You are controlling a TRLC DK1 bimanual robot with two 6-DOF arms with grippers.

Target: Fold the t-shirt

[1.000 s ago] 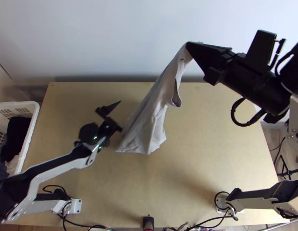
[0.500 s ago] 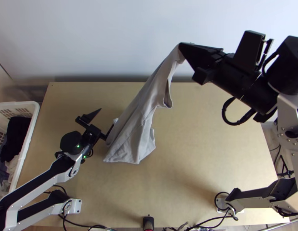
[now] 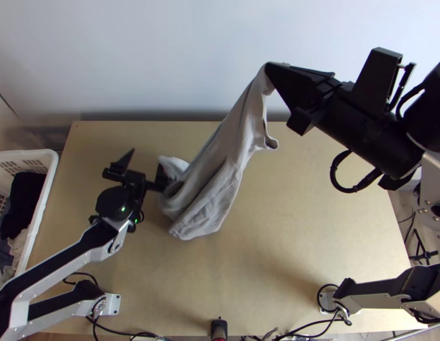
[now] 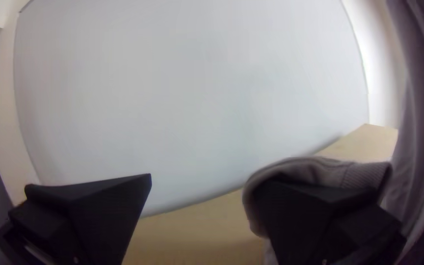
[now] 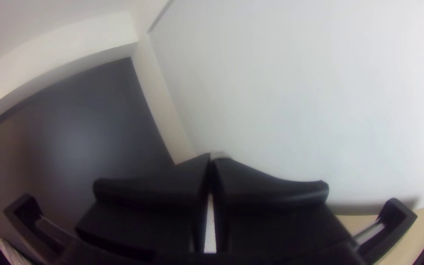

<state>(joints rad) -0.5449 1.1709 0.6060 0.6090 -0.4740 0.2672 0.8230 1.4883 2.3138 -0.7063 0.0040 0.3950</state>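
The light grey t-shirt (image 3: 220, 176) hangs bunched and slanting from my right gripper (image 3: 269, 67), which is shut on one end high over the table's far side. Its lower part comes down left of the table's middle. My left gripper (image 3: 145, 166) stands open at the shirt's lower left, one finger against the cloth. In the left wrist view, a fold of the t-shirt (image 4: 315, 169) wraps around one finger of the left gripper (image 4: 206, 184), and more cloth hangs beside it. In the right wrist view, the right gripper (image 5: 212, 157) has its fingertips together with a bit of cloth between them.
A white basket (image 3: 49, 170) with dark and light clothes stands at the table's left edge. The wooden table (image 3: 311, 227) is bare on its right side. A small black device (image 3: 219, 328) and cables lie along the near edge.
The left gripper moved left with the shirt, while the right one stayed almost still. The shirt's lower end swung leftward, and a part of it now drapes around the left gripper's finger.
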